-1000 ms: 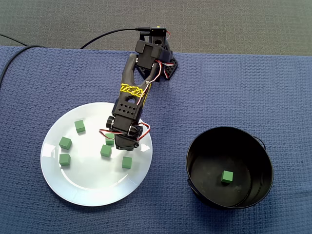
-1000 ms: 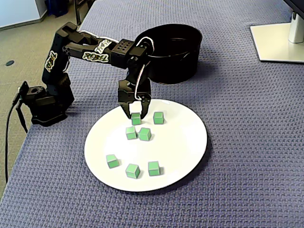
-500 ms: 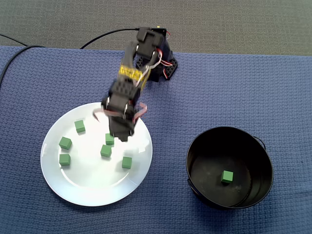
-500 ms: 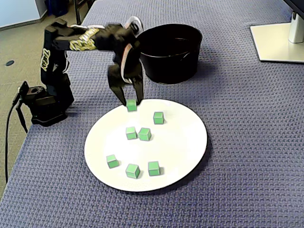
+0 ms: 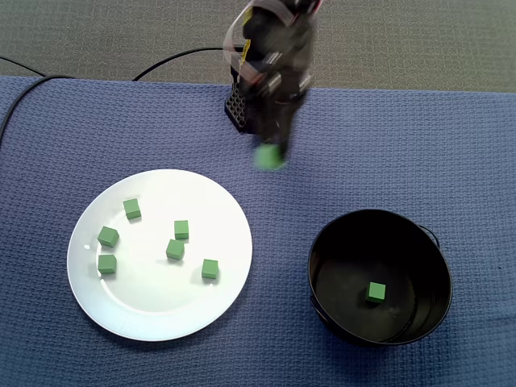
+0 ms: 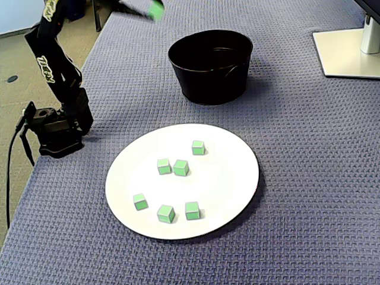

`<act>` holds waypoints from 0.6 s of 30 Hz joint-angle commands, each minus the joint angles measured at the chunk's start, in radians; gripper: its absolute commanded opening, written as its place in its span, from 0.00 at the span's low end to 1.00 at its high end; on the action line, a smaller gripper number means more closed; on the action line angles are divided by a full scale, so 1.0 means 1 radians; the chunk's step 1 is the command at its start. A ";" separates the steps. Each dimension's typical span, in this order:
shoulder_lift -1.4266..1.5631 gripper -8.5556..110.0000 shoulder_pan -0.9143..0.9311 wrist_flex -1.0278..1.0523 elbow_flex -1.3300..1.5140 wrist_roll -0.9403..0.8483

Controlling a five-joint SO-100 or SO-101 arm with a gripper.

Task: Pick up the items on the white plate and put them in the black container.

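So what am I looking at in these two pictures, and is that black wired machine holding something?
That is a small robot arm standing on a blue cloth. One camera looks straight down on it; the other looks from the side, at a slant. The arm ends in a two-finger pincer, blurred here, which holds one green cube in the air. Six more cubes lie on the white plate, and another cube lies inside the black container.

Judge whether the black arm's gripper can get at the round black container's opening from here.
Probably yes. The gripper, raised and carrying a small green cube, has nothing standing between it and the round black container, whose top is open, with a lone green cube inside.
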 commanded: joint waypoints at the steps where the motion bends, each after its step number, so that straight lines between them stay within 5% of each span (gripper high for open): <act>1: 0.049 0.07 -0.256 -0.037 -0.063 -0.067; 18: -0.298 0.07 -0.396 -0.709 0.646 0.006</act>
